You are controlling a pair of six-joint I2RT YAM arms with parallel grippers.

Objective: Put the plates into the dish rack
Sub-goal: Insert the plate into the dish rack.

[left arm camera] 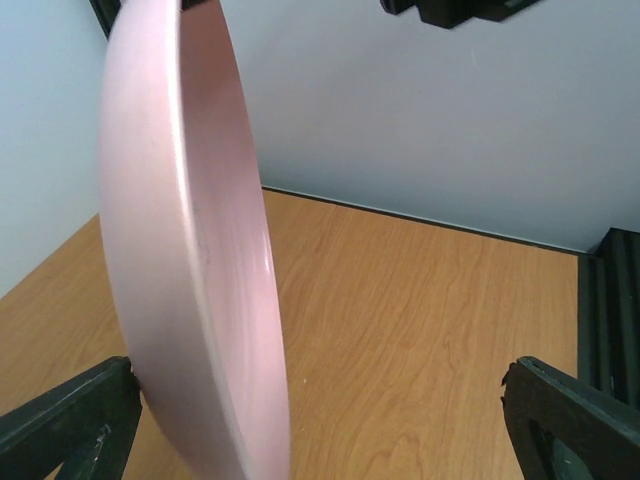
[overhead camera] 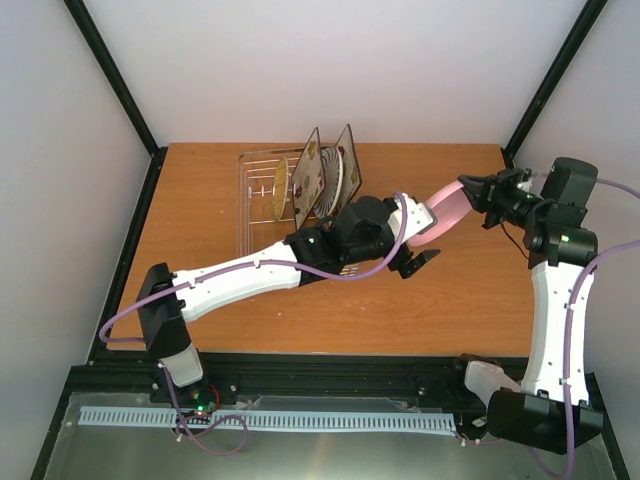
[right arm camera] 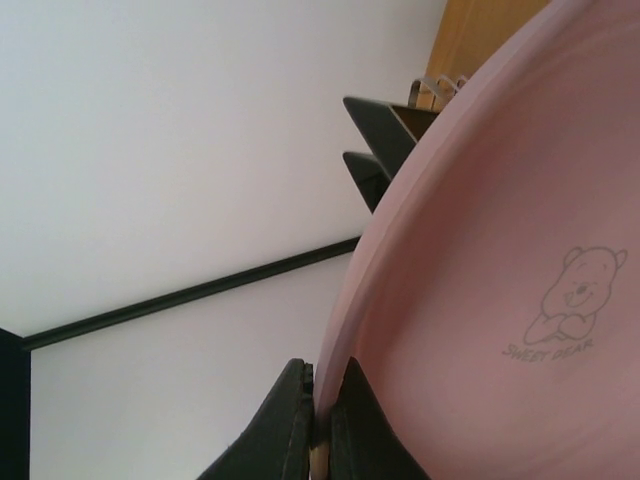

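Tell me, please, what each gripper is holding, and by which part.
The right gripper is shut on the rim of the pink plate, holding it on edge above the table. The left gripper is open and grips nothing.

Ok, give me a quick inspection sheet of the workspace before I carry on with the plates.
Surface: wooden table, no spills seen.
Job's things: dish rack at the far side holds the tan plate, floral plate and striped plate upright; pink plate is held on edge above the table.
Clutter: nothing seen.
Grippers: right tool shut on the pink plate's rim; left tool open beside that plate, not gripping.
Cables: purple cables loop along both arms.
Surroundings: white walls, black frame posts.
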